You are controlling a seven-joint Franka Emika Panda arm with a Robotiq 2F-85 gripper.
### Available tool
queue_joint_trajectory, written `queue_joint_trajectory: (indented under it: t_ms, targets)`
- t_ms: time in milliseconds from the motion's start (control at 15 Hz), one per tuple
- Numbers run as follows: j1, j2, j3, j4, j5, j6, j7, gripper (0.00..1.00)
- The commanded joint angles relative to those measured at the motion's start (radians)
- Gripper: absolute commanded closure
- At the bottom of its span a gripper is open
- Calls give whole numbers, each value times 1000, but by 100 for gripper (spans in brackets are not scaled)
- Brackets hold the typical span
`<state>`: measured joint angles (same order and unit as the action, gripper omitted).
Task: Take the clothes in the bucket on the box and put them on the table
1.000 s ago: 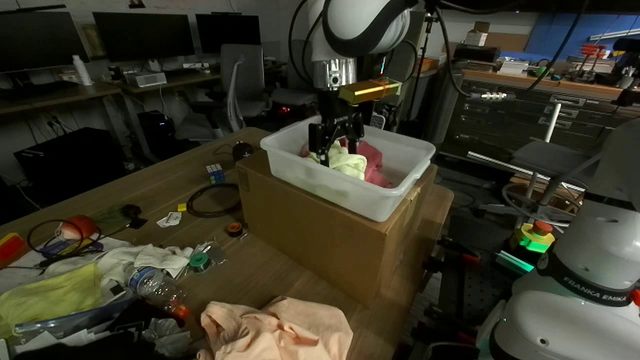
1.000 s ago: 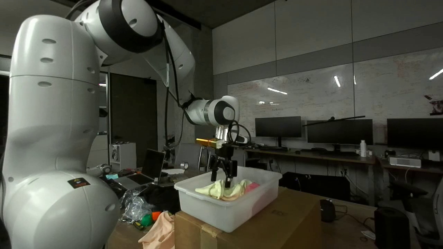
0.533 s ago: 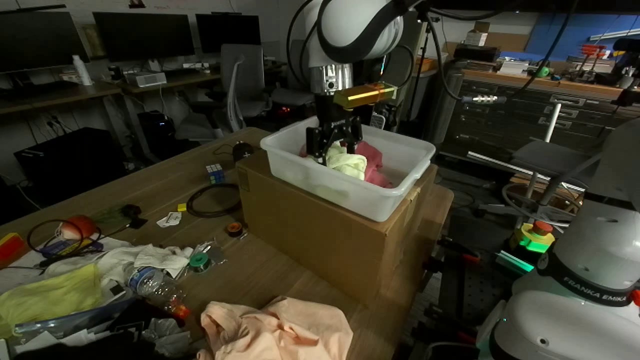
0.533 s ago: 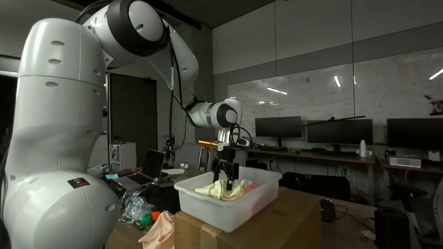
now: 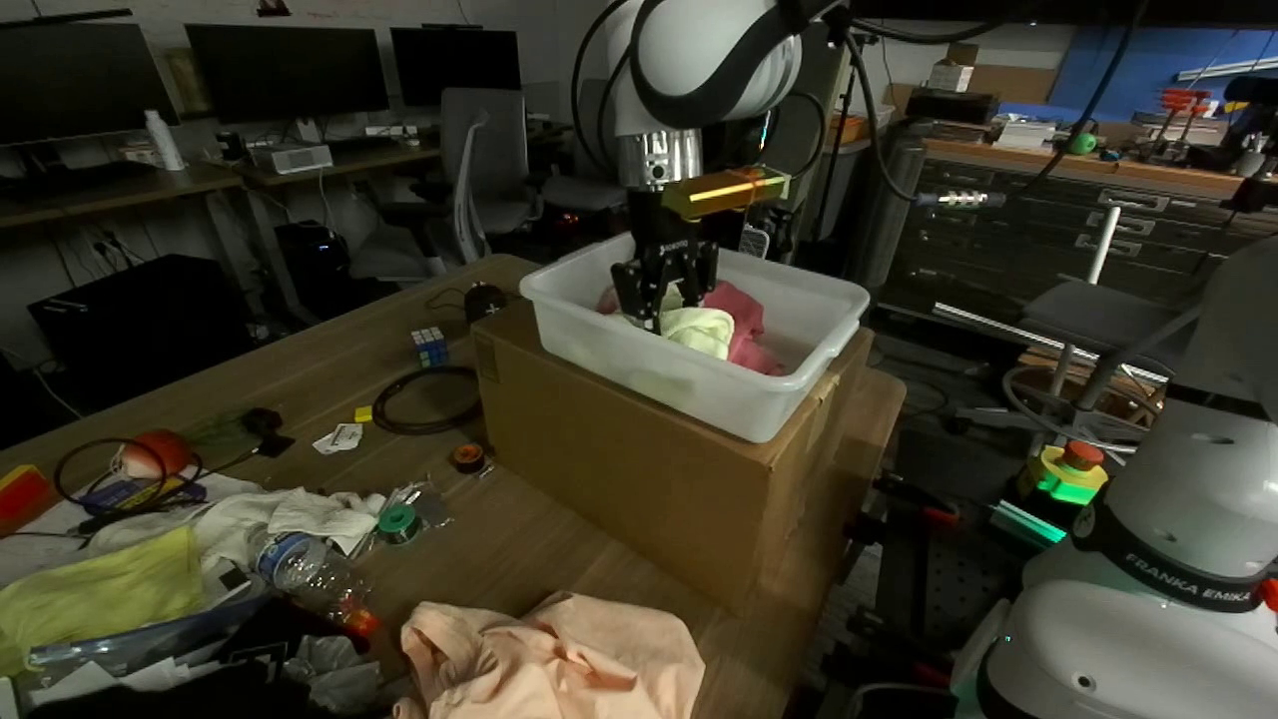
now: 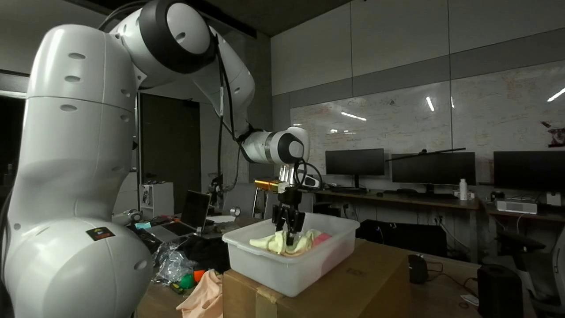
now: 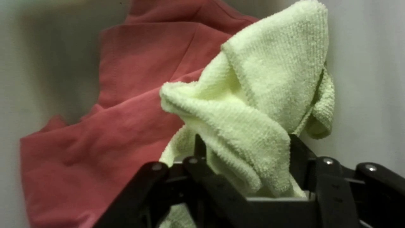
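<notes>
Wooden table (image 5: 539, 544), tool (image 7: 247, 148) straddling yellow cloth (image 7: 253, 104)

My remote arm (image 6: 79, 150) is white with black cables (image 6: 220, 152) and bands (image 5: 1188, 581), one reading FRANKA EMIKA. Silvery screws (image 7: 328, 161) dot the black gripper (image 7: 246, 144).

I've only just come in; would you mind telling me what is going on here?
A robot arm has its hand inside a white tub, straddling a bunched fold of a pale yellow cloth; whether it has a grip yet, I cannot tell. A red cloth lies partly beneath that one. The tub sits on a cardboard box, which stands on a table. The job is to get both cloths onto the table; neither is out yet.
</notes>
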<state>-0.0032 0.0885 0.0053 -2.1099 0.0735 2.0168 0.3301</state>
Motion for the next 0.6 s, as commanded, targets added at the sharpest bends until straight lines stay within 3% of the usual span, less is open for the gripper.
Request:
queue_joint_trajectory:
  t_ms: [0,200,467,533]
  targets:
    - [2,12,-10,23,-1,5,10,67]
    - [2,8,-10,26,-2,8,9,88]
    - [3,-7,-9,25,-9,26,9,96]
    - [3,-12,-9,24,-10,32,9,92]
